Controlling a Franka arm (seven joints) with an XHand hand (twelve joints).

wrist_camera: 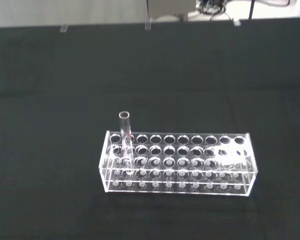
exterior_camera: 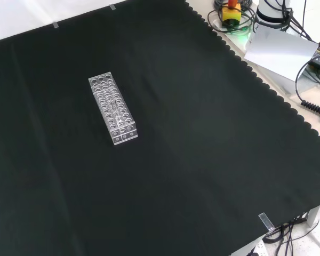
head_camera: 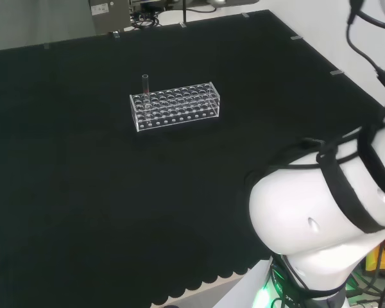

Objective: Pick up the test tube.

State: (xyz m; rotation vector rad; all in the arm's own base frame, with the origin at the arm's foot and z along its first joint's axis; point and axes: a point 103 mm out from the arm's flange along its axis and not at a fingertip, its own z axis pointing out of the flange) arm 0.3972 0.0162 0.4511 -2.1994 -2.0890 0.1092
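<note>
Wrist view: one clear rack [wrist_camera: 176, 162], one test tube [wrist_camera: 125, 140] upright in the second column from the left end. Hand's state: cannot tell.

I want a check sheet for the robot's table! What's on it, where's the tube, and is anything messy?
Surface: black cloth covers the bench, scalloped along one edge; it looks bare around the rack.
Job's things: one clear test tube stands upright in a hole one in from the end of a clear rack; in the head view it is near the rack's left end. The other holes look empty.
Clutter: nothing seen on the cloth.
Hand: fingers cannot be judged; the white arm link is at the head view's right.
Cables: black cables lie off the cloth at the front view's right edge.
Surroundings: a white sheet and a yellow and red button sit beyond the cloth.
</note>
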